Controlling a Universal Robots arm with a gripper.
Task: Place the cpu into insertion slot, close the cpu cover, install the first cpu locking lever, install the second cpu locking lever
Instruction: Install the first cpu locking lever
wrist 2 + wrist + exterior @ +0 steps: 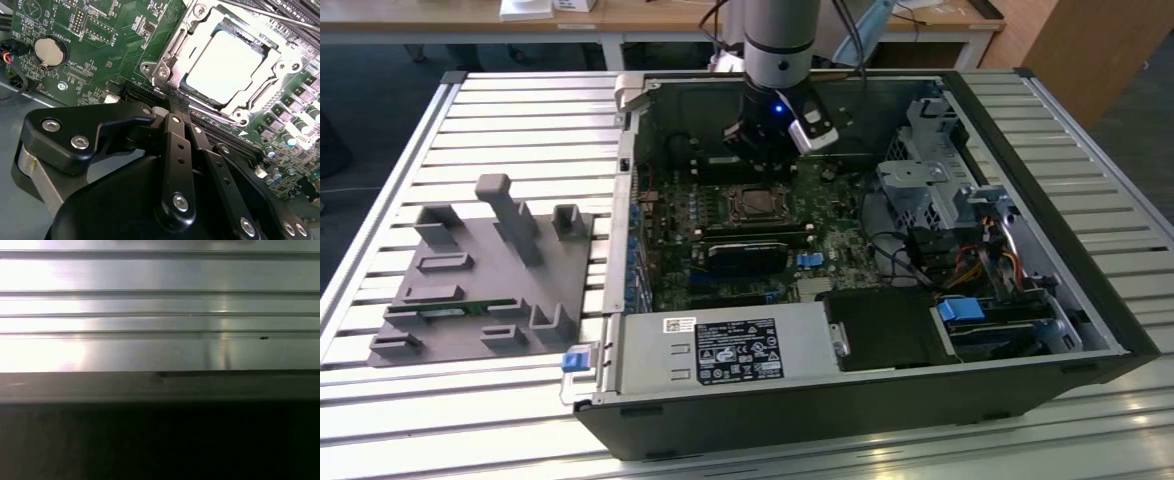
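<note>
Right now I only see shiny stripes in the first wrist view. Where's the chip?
Observer: In the second wrist view the cpu sits on the green motherboard, with the cpu cover lying flat around it.
Operator: Where's the hand?
Observer: The hand is at the cover's corner, fingers together.
Operator: And the whole arm?
Observer: In the exterior view it reaches down into the open computer case.

We are in a robotics lab or workshop: an opened computer case lies on a slatted aluminium bench, a grey fixture block beside it, wooden desks at the far side.
</note>
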